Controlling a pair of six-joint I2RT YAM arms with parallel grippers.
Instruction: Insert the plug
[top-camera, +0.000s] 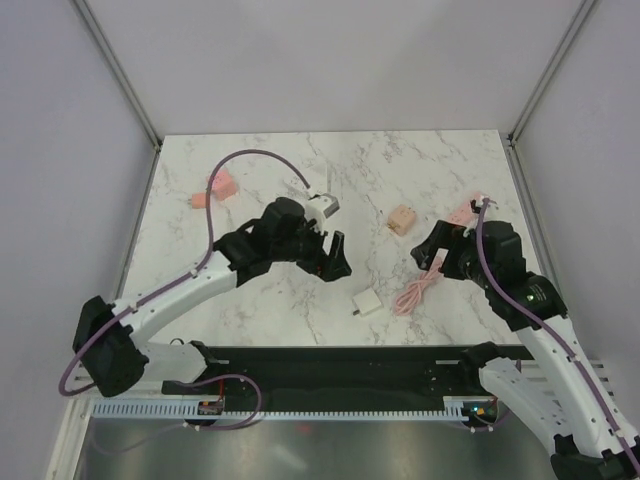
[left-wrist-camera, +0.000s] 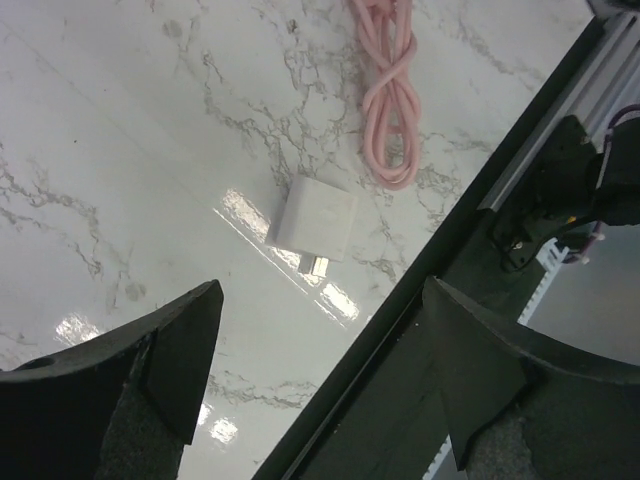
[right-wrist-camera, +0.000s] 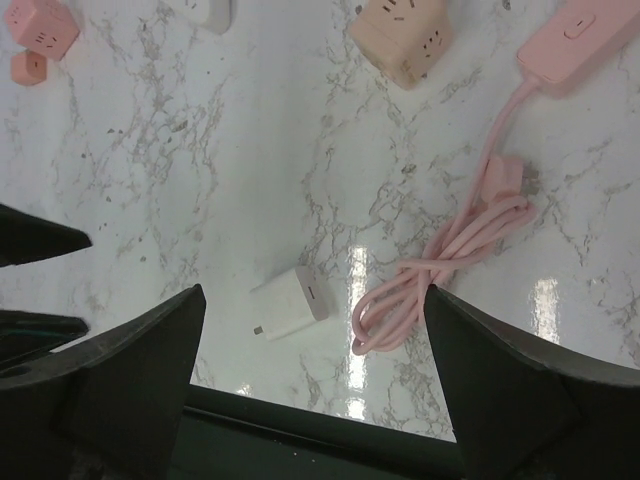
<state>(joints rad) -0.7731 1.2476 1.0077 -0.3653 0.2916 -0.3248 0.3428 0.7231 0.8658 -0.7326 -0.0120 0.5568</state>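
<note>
**A:** Where is your plug just now?

**B:** The white plug (top-camera: 367, 303) lies flat on the tabletop (top-camera: 420, 160) near the front edge, just beside the coiled pink cable (top-camera: 418, 292). Nothing grips it. Its metal prongs show at one end in your left wrist view.

**A:** And your fingers?

**B:** Both pairs stand wide and empty. Your left fingers (left-wrist-camera: 170, 350) hang close to the plug, which shows ahead between them. That reads to me as lining up for a pick. Your right fingers (right-wrist-camera: 140, 370) hover on the other side, with plug and cable both framed in their gap.

**A:** Where would you take it?

**B:** Judging by the task, into a socket. The beige cube socket (top-camera: 401, 220) sits nearest, farther back on the tabletop. The pink power strip (right-wrist-camera: 580, 35) lies at the cable's far end.

**A:** Why keep two arms so near?

**B:** Probably so one carries the plug while the other steadies the socket, since a loose cube may slide when you push. Pinch the plug's sides, not its prongs.
</note>
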